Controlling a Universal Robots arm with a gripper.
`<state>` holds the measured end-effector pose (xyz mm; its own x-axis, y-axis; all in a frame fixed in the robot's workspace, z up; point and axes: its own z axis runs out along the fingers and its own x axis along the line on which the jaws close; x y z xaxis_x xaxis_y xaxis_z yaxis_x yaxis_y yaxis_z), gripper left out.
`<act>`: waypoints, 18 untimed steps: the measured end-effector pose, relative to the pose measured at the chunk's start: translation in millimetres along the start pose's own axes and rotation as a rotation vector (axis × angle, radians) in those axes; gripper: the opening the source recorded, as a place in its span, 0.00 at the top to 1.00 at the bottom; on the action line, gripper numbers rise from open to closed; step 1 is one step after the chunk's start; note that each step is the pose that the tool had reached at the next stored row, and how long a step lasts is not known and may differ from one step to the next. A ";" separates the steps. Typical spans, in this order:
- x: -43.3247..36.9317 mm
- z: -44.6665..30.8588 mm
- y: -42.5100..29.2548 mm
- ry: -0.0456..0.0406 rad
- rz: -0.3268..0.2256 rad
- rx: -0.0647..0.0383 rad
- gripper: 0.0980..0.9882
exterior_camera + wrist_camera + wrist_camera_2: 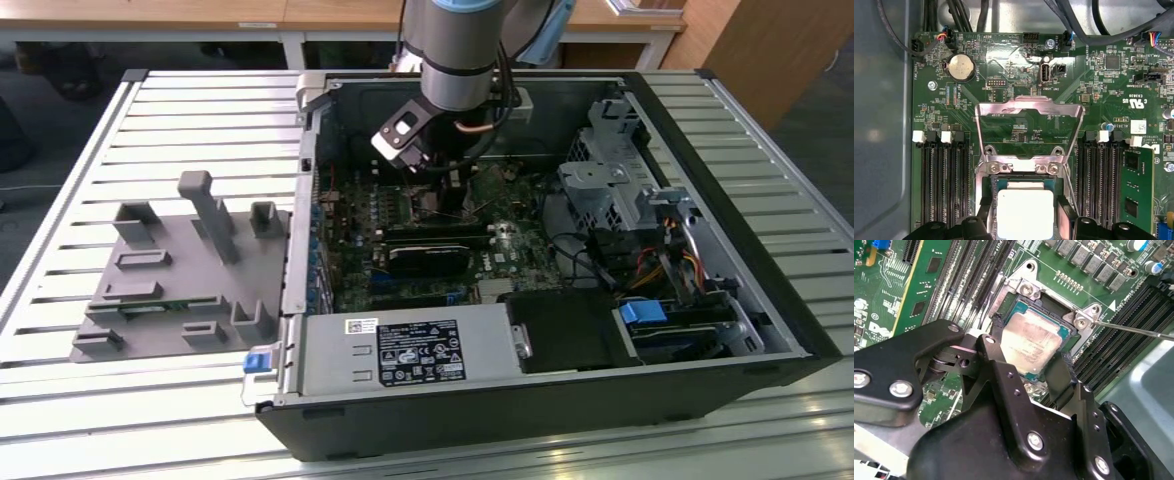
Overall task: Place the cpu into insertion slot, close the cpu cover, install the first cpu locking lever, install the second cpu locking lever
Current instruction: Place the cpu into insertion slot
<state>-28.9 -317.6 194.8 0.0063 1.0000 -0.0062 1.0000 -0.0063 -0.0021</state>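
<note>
Gripper (1031,351) open around cpu (1030,337) at insertion slot (1049,301) — cpu cover (1029,107) upright; seat level, corners aligned — no pressing.

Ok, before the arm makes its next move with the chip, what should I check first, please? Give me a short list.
1. Cover swung up, clear of the socket: ok.
2. Chip lined up over the socket: ok.
3. Chip lying flat and fully down: cannot tell.
4. Gripper hold on the chip: cannot tell.
5. Thin lever unhooked, off to the side: ok.
</note>
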 end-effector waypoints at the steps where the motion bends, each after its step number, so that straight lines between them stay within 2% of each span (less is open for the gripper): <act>1: 0.6 0.1 0.0 0.0001 0.000 0.000 0.42; 9: 3.3 0.7 0.1 0.0037 0.000 0.000 0.42; 14: 3.3 -3.6 0.0 0.0037 0.000 0.000 0.42; 18: 2.4 -3.9 0.1 0.0037 0.000 0.000 0.42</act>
<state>-28.8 -315.2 198.6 0.0058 1.0000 -0.0025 1.0000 -0.0058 -0.0021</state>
